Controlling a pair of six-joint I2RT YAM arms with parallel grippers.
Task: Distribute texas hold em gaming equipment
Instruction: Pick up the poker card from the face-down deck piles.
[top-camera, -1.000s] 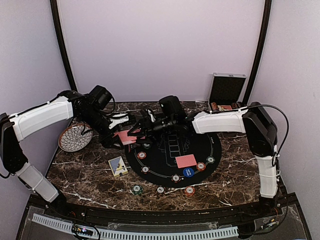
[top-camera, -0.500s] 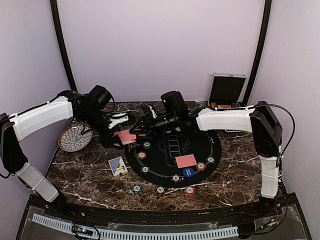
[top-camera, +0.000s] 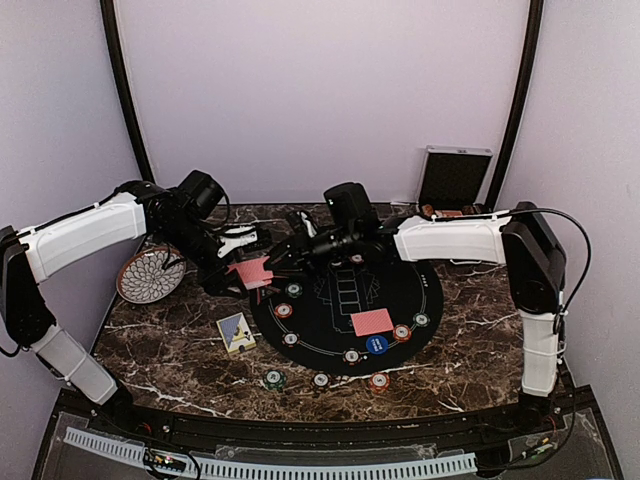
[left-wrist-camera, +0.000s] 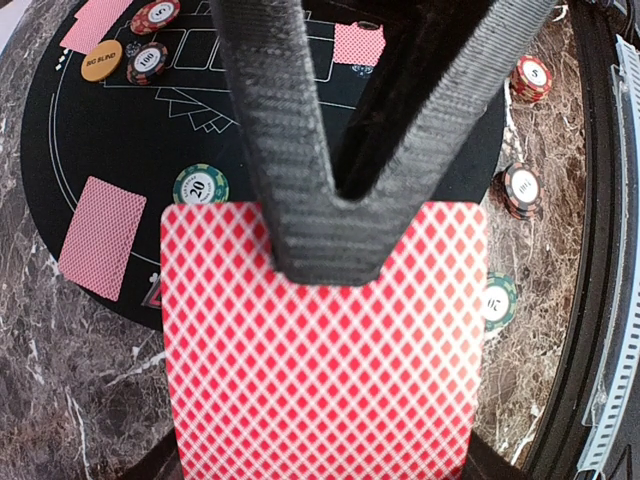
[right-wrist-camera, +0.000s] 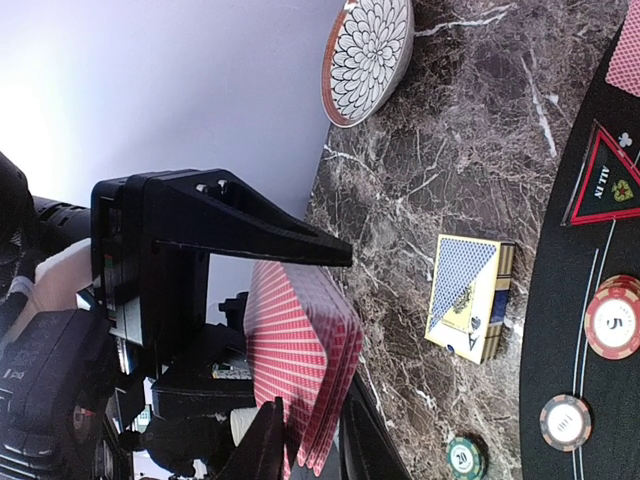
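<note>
Over the left edge of the black mat (top-camera: 420, 285), the left arm (top-camera: 85, 232) reaches in from the side with its elbow bent, and the left gripper (left-wrist-camera: 325, 250) is pressed together on a stack of cards (left-wrist-camera: 320, 380), red backs toward its camera. The right arm (top-camera: 450, 240) stretches straight across, the right gripper (right-wrist-camera: 312, 445) flanking the stack's edge; whether it pinches cannot be told. The left wrist view shows a green chip (left-wrist-camera: 200, 186) and a loose card (left-wrist-camera: 102, 237) on the mat below; the right wrist view adds a card box (right-wrist-camera: 470, 297) and a plate (right-wrist-camera: 368, 45)
</note>
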